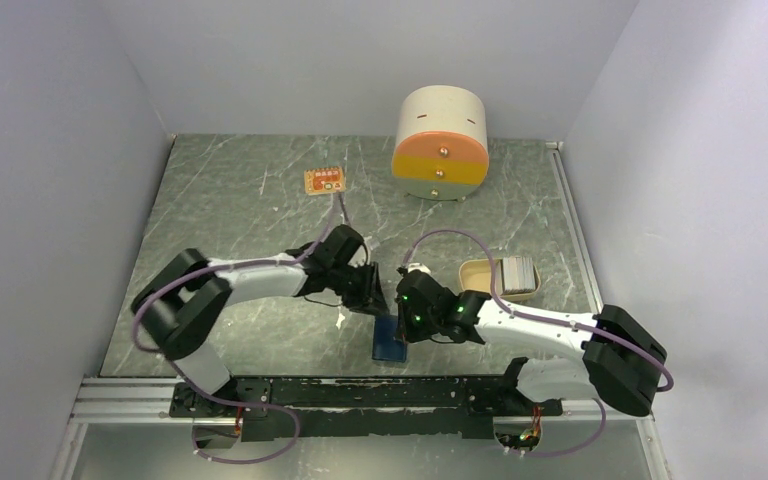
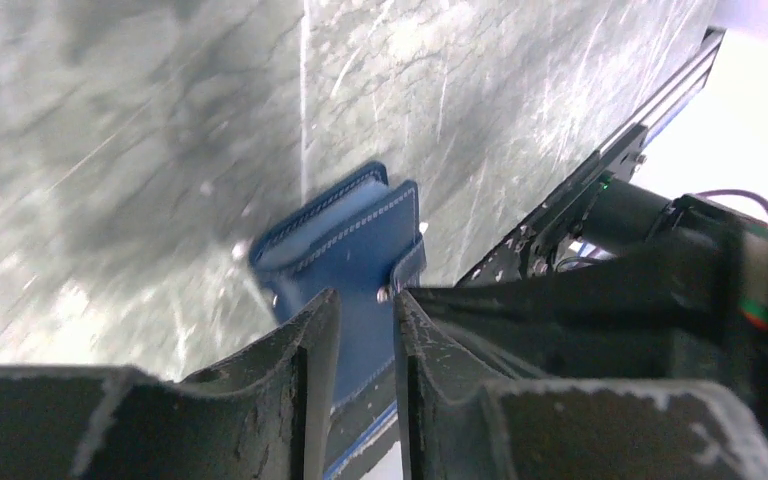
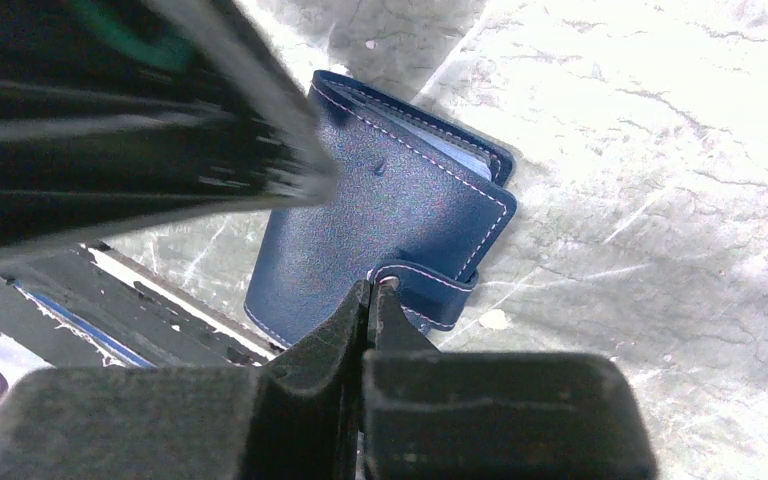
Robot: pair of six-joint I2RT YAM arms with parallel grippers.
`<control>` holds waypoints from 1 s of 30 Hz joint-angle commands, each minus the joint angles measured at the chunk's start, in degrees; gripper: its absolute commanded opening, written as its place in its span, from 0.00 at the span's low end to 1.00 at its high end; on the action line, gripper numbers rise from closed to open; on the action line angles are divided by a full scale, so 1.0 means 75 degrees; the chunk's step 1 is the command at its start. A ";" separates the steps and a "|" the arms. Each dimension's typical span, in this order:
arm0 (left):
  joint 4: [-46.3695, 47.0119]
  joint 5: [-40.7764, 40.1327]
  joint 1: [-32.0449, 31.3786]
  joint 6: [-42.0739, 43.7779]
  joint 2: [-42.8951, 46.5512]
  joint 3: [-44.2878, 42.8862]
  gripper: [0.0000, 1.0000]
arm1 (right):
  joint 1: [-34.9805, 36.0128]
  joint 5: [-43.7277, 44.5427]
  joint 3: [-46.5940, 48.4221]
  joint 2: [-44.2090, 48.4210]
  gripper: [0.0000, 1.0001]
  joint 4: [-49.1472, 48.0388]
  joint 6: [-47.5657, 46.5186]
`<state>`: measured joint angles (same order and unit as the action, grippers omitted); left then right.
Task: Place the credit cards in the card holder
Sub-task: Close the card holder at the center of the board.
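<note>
White-shelled left arm (image 1: 255, 278) and right arm (image 1: 530, 328), black joints, looping purple cables (image 1: 450, 232); the left gripper (image 2: 365, 300) has scuffed matte-black fingers (image 2: 300, 380)

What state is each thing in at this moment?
card holder: folded, covers gaping slightly, gripped at one place.
left fingers: part open above the holder, empty.
right fingers: shut on the holder's strap.
credit cards: lying apart, outside the holder, untouched.
drawer unit: drawers shut.

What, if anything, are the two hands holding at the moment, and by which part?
The right hand pinches the navy blue folding card holder by its snap strap. The left hand hovers over the holder, holding nothing.
</note>
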<state>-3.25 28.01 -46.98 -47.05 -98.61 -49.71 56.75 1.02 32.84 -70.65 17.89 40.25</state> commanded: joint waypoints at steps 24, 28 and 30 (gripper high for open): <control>0.1038 -0.0056 0.0173 -0.0237 0.1199 0.1689 0.33 | 0.0051 0.0151 0.0457 -0.0215 0.00 0.0579 -0.0473; 0.1186 0.0027 0.0173 -0.0305 0.0938 0.1660 0.33 | 0.0047 0.0087 0.0522 -0.0266 0.00 0.0571 -0.0512; 0.1270 0.0117 0.0179 -0.0323 0.0824 0.1651 0.32 | 0.0050 0.0070 0.0547 -0.0248 0.00 0.0529 -0.0537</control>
<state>2.83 26.41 -45.28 -48.75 -90.61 -37.10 57.01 1.50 35.57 -72.29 20.75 37.47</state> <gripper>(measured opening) 0.326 0.010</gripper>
